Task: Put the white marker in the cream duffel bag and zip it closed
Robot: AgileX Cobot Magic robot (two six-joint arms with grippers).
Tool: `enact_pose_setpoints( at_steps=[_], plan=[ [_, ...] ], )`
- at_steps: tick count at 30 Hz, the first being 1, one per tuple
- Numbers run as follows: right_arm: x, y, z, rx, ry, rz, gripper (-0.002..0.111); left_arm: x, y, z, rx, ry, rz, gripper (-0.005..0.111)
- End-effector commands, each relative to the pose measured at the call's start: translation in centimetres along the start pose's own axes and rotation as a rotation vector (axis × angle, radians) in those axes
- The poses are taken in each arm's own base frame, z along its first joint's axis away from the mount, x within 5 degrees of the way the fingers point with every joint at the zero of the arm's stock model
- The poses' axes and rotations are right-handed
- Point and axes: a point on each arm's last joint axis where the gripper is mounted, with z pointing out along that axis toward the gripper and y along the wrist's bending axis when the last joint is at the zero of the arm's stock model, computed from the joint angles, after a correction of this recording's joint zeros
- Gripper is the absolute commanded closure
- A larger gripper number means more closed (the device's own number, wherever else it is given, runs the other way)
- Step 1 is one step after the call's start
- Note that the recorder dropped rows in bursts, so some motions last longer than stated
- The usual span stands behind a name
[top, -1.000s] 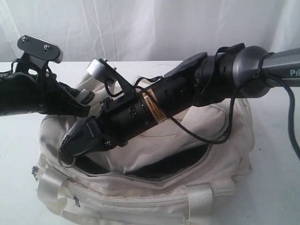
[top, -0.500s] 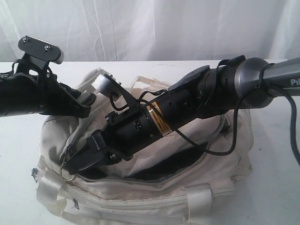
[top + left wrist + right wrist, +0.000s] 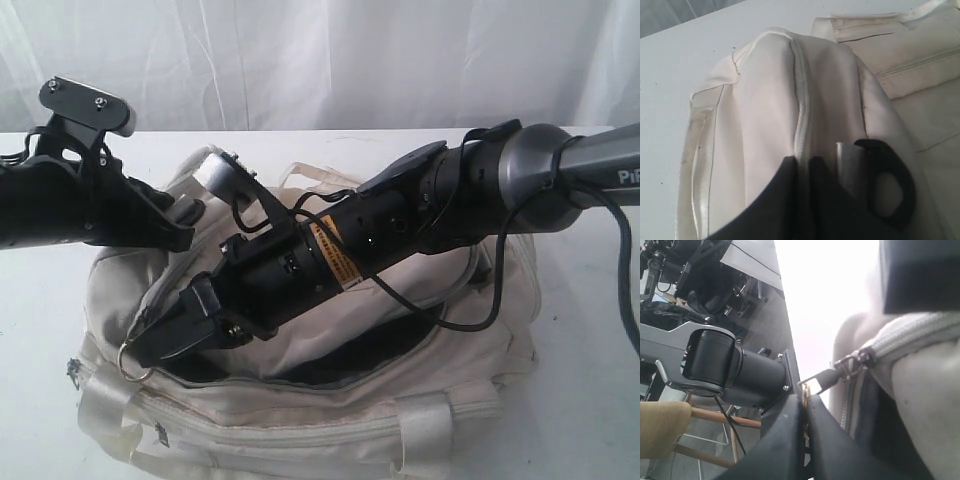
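Observation:
The cream duffel bag (image 3: 300,425) lies on the white table, and its top opening (image 3: 350,355) still gapes dark in the middle. My right gripper (image 3: 142,350) reaches across to the bag's left end and is shut on the metal ring pull (image 3: 133,367). In the right wrist view the ring (image 3: 804,392) sits pinched between the jaws, linked to the zipper slider (image 3: 852,362). At the bag's far left end my left gripper (image 3: 187,213) is slightly open at a fold of the cream fabric (image 3: 801,125). The white marker is out of view.
The right arm's black cable (image 3: 470,312) loops over the bag's top. A glossy webbing handle (image 3: 425,425) hangs on the bag's near side. The white table (image 3: 600,400) runs round the bag, with a white curtain (image 3: 350,60) behind it.
My right gripper has moved slightly down with the ring pull. The left arm has hardly moved.

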Motion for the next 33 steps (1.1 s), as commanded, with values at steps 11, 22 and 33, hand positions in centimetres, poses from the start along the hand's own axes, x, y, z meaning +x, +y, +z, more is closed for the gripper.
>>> enact_pose_setpoints(
  at_steps=[11, 22, 33],
  plan=[
    [0.3, 0.4, 0.2, -0.020, 0.013, -0.035, 0.106, -0.5, -0.8, -0.8, 0.091, -0.020, -0.082, 0.056],
    [0.2, 0.4, 0.2, -0.015, 0.011, -0.054, 0.106, -1.4, -1.0, -2.7, 0.125, -0.081, -0.067, 0.056],
    [0.2, 0.3, 0.2, -0.012, 0.010, -0.059, 0.106, 2.5, -1.3, -2.9, 0.140, 0.019, -0.079, 0.056]
  ],
)
